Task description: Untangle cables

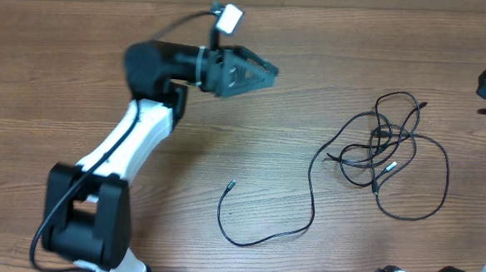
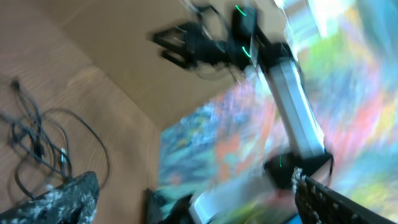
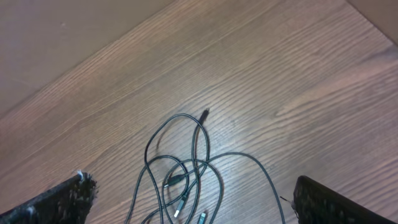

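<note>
While cables [image 1: 378,147] lie looped on the table [image 1: 267,146] (wooden), left pincer [image 1: 271,71] hovers apart.

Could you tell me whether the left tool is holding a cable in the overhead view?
No, the left tool is empty and sits well away from the cables, touching none of them.

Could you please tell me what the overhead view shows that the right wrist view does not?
Only overhead: the left arm, its left gripper well away from the tangled cables, and one long strand trailing to a plug end near the table's middle. Only right wrist: the right gripper seen from behind, jaws wide open, nothing held. Both: the tangled cables lying on the wooden table.
</note>
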